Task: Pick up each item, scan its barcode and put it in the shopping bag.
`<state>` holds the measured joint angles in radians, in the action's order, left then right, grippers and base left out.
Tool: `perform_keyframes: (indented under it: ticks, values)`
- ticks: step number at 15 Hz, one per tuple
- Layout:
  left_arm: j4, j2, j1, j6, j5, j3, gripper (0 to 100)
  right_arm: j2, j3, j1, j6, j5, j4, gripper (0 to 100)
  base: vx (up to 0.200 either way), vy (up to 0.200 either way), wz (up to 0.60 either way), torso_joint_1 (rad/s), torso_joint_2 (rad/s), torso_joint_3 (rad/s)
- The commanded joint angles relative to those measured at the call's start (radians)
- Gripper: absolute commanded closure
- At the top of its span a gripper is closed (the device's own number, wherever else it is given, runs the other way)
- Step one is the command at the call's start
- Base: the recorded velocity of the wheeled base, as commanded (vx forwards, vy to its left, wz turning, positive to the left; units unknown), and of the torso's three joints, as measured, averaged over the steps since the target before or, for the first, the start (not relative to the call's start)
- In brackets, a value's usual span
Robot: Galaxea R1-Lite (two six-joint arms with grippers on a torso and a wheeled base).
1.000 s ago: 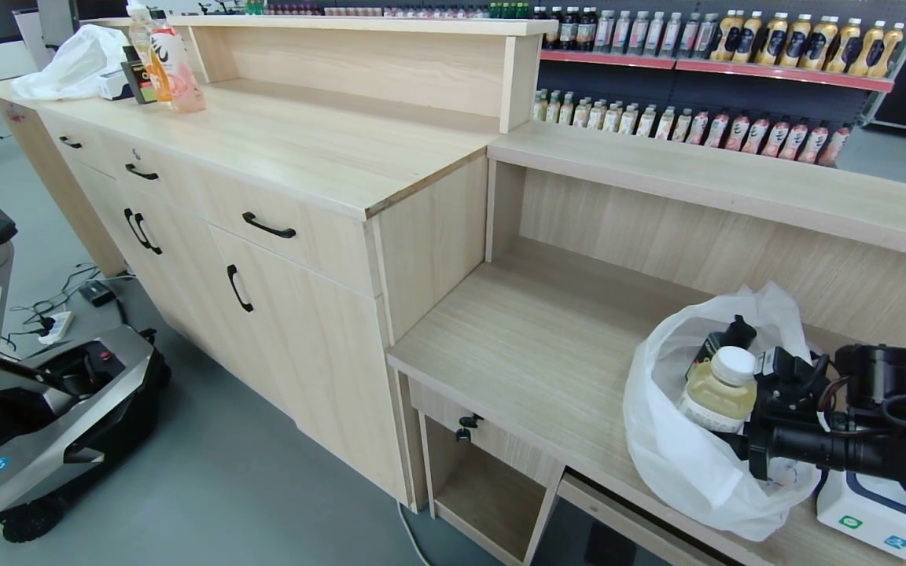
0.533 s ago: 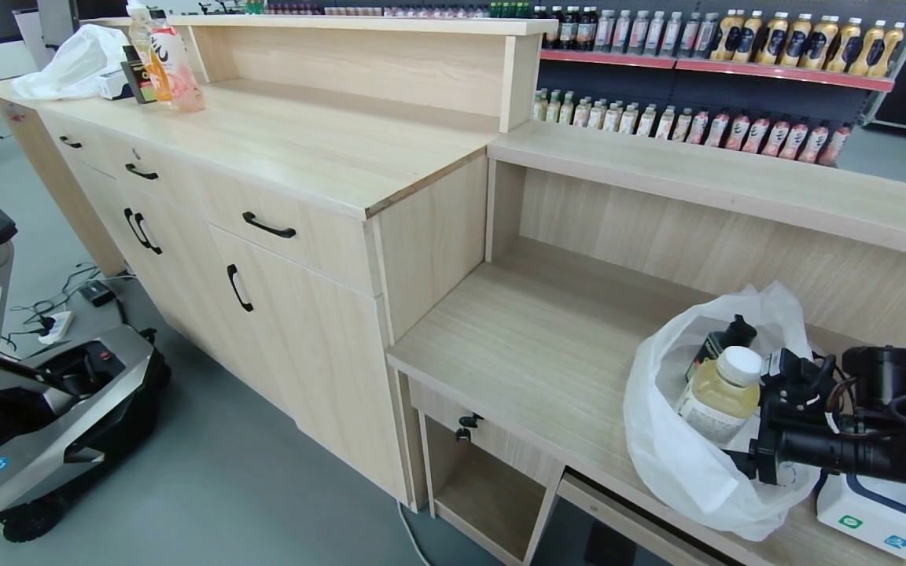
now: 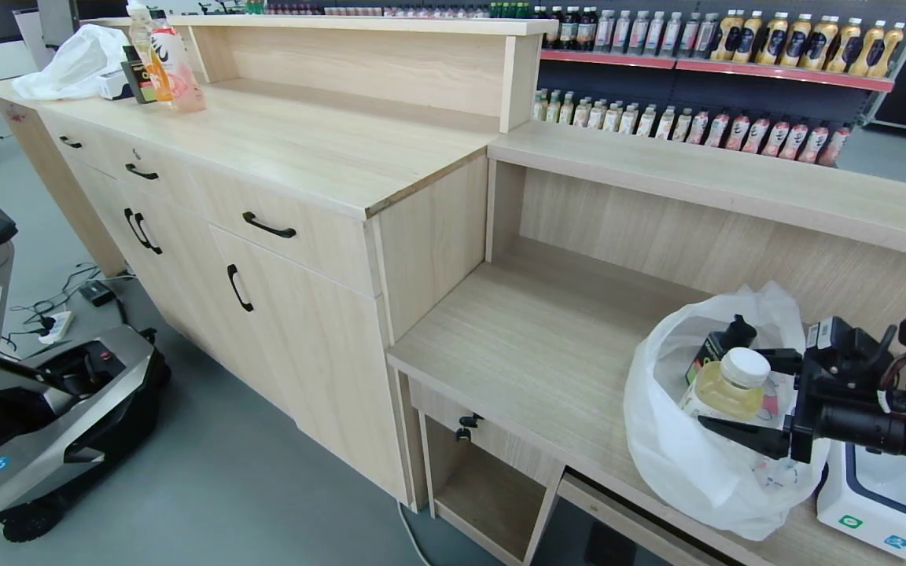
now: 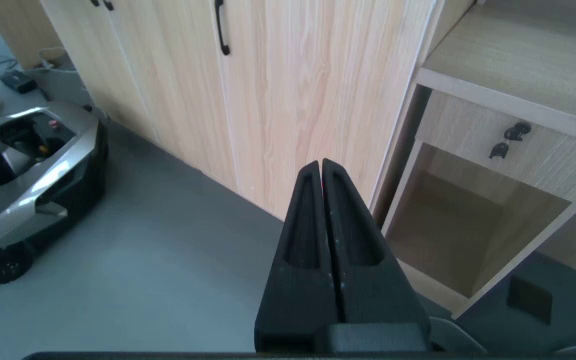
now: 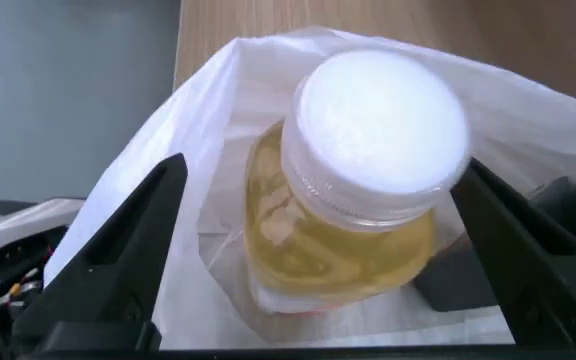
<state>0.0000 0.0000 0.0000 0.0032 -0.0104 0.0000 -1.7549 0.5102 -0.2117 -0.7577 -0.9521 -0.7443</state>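
Note:
A bottle of yellow juice with a white cap [image 3: 728,385] stands tilted inside the white shopping bag [image 3: 681,472] on the low counter, beside a dark item [image 3: 724,338]. My right gripper [image 3: 732,389] is open at the bag's mouth, its fingers spread wide on either side of the bottle [image 5: 358,190] and apart from it. The bag's rim [image 5: 218,120] shows around the bottle in the right wrist view. My left gripper [image 4: 321,175] is shut on nothing, high above the grey floor.
A white barcode scanner [image 3: 878,503] stands just right of the bag. On the tall counter at far left are two drink bottles [image 3: 170,59], small boxes and another white bag [image 3: 68,67]. Shelves of drinks [image 3: 689,126] line the back.
My right gripper has opened, let go of the juice bottle and risen a little. The bottle stays in the bag, a little more upright.

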Motion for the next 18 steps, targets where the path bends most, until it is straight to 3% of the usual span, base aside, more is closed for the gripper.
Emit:
perform_keyframes:
  ticks: [1,4,7,10,11,15,18]
  values:
    - [0.0,0.0,0.0,0.0,0.0,0.0,100,0.054,0.011,-0.023,-0.003,0.001,-0.014,0,0.0,0.0,0.0,0.0,0.0,0.0]
    - [0.0,0.0,0.0,0.0,0.0,0.0,100,0.146,-0.001,-0.044,0.012,0.003,-0.037,0,0.0,0.0,0.0,0.0,0.0,0.0]
    - [0.0,0.0,0.0,0.0,0.0,0.0,100,0.345,-0.035,-0.071,0.032,0.003,0.098,0,0.0,0.0,0.0,0.0,0.0,0.0]
    - [0.0,0.0,0.0,0.0,0.0,0.0,100,0.468,-0.068,-0.13,0.026,0.0,0.149,0,0.0,0.0,0.0,0.0,0.0,0.0]
    - [0.0,0.0,0.0,0.0,0.0,0.0,100,0.486,-0.07,-0.176,0.015,-0.004,0.143,0,0.0,0.0,0.0,0.0,0.0,0.0]
    - [0.0,0.0,0.0,0.0,0.0,0.0,100,0.511,-0.059,-0.209,0.012,-0.002,0.135,0,0.0,0.0,0.0,0.0,0.0,0.0]
    - [0.0,0.0,0.0,0.0,0.0,0.0,100,0.532,-0.033,-0.207,0.017,0.003,0.134,0,0.0,0.0,-0.6,0.004,0.0,0.005]
